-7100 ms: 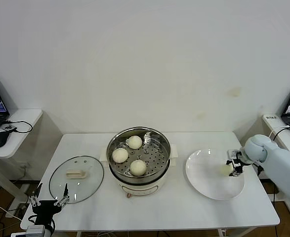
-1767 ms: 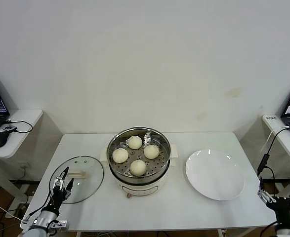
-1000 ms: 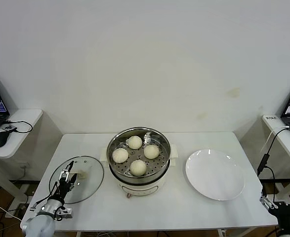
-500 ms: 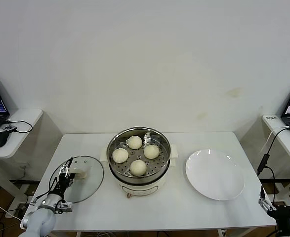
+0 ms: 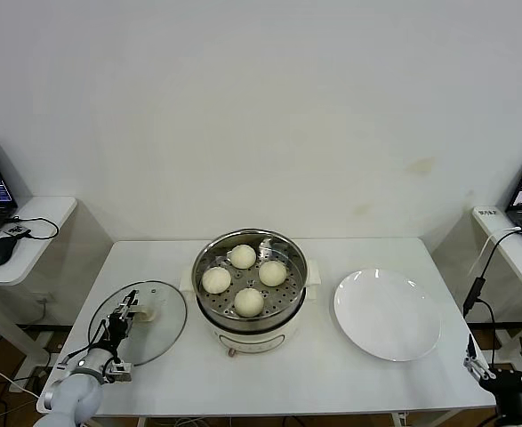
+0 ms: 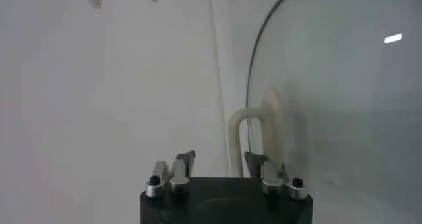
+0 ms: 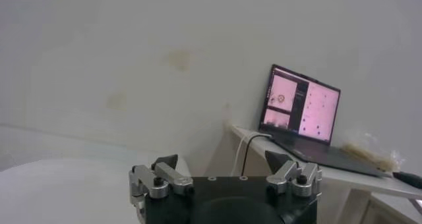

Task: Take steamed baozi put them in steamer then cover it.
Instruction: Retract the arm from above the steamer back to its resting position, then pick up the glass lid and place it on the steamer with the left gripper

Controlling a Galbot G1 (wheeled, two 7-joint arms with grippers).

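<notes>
- Four steamed baozi (image 5: 249, 302) sit in the steamer (image 5: 250, 311); covering is the step in hand.
- Left gripper (image 5: 125, 310) at the cover (image 5: 140, 320) handle on the table (image 5: 287, 374), jaws half-narrowed; grip unclear.
- Next, I'd say: pinch, lift, carry over.
- Right gripper (image 5: 499, 378) spread, parked low.

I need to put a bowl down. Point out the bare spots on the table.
Bare tabletop runs along the near edge, in front of the steamer and plate. The plate itself holds nothing. A narrower strip lies behind the plate. The left end is crowded: the lid lies there with the left end effector at its handle.
</notes>
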